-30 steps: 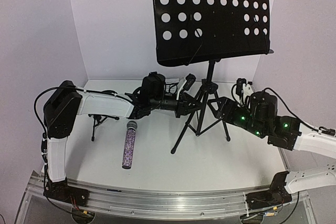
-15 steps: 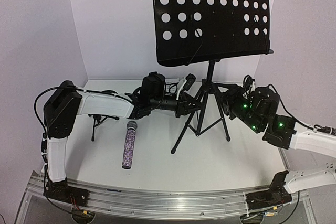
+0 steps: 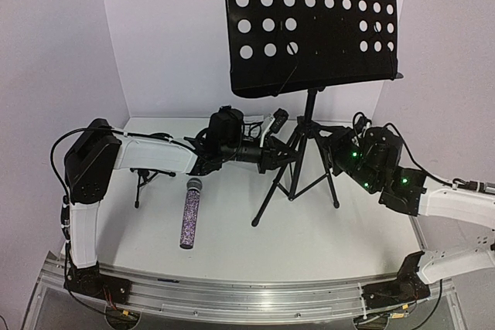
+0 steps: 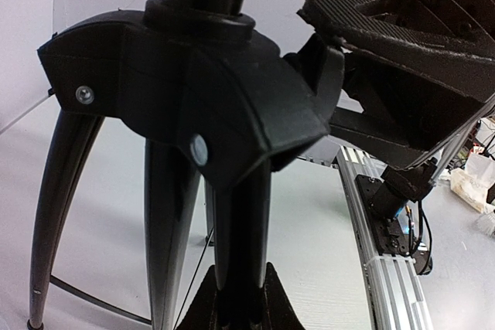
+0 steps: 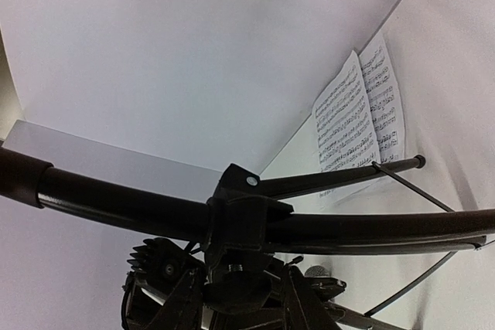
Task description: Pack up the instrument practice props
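Right gripper (image 3: 325, 137) nearer upright music stand (image 3: 309, 21)

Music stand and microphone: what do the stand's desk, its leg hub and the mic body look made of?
Music stand desk: likely sheet metal, matte black; thin, flat, punched with round holes. Leg hub: looks like moulded plastic, textured matte black, with screw or rivet heads. Microphone: body coated in purple glitter, core material unclear; head looks like silver mesh, though small here.

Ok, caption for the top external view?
Left claw clamps the music stand low on its tripod, right claw poised opposite; purple microphone and small tripod stand sit on the table.
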Robot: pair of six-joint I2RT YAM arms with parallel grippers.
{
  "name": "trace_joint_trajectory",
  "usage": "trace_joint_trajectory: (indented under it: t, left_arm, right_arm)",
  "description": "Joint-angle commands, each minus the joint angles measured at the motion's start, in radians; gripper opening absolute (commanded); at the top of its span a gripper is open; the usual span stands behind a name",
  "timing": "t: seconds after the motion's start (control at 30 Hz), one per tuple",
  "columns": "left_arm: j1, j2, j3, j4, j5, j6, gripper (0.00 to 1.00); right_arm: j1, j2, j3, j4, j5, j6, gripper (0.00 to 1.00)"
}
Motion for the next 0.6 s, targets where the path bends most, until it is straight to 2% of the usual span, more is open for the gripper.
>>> trace_joint_trajectory:
  t: [0.0,0.13,0.2,0.3,0.37,0.4,0.5,0.57]
  left_arm:
    - [0.001,0.019,0.034,0.036,0.028,0.045,0.00]
    - [0.001,0.020,0.033,0.037,0.029,0.045,0.00]
    - [0.001,0.021,0.034,0.038,0.028,0.045,0.00]
    - [0.001,0.019,0.034,0.036,0.030,0.045,0.00]
    - [0.001,0.019,0.034,0.033,0.029,0.046,0.00]
    - [0.002,0.019,0.034,0.032,0.030,0.047,0.00]
    - [0.003,0.019,0.034,0.032,0.029,0.049,0.00]
    - [0.003,0.017,0.034,0.032,0.028,0.054,0.00]
  right_arm:
    - [-0.011,0.020,0.037,0.017,-0.018,0.049,0.33]
    - [-0.013,0.040,0.051,0.017,-0.039,0.056,0.34]
    - [-0.013,0.042,0.054,0.017,-0.038,0.051,0.30]
    - [-0.016,0.035,0.051,0.017,-0.029,0.040,0.17]
    - [-0.016,0.024,0.047,0.017,-0.021,0.027,0.02]
    - [-0.016,0.018,0.045,0.017,-0.020,0.017,0.00]
    - [-0.016,0.000,0.063,-0.047,-0.015,-0.059,0.00]
    - [-0.016,-0.008,0.119,-0.172,-0.012,-0.223,0.00]
